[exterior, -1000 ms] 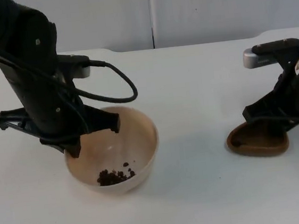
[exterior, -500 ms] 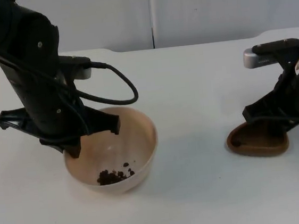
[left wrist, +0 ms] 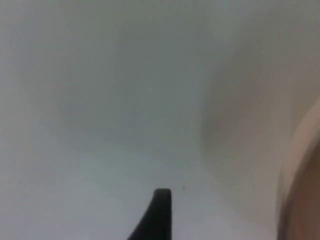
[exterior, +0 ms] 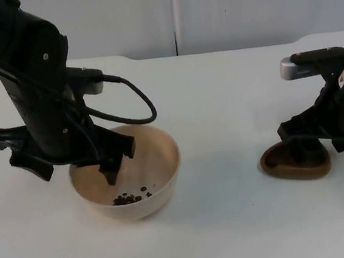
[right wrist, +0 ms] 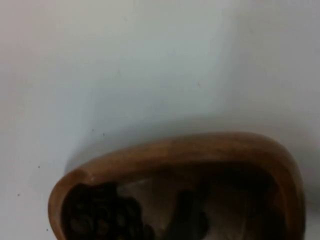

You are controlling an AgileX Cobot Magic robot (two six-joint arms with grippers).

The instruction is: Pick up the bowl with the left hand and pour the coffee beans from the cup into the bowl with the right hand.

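A tan bowl (exterior: 153,158) rests on the table left of centre, with a few coffee beans (exterior: 130,199) in its bottom. My left gripper (exterior: 76,173) stands open astride the bowl's near-left rim, one finger inside and one outside; the rim (left wrist: 300,175) edges the left wrist view beside a black fingertip (left wrist: 157,212). At the right a brown wooden cup (exterior: 296,166) sits on the table. My right gripper (exterior: 317,146) is open over it, one finger down inside. The cup (right wrist: 185,150) still holds dark beans (right wrist: 100,217) in the right wrist view.
The white table top (exterior: 219,111) runs back to the grey partition wall (exterior: 239,5). Bare table lies between the bowl and the cup and along the front edge.
Both grippers have opened: the left let go of the bowl's rim and the right let go of the cup's rim. Bowl and cup stay put on the table.
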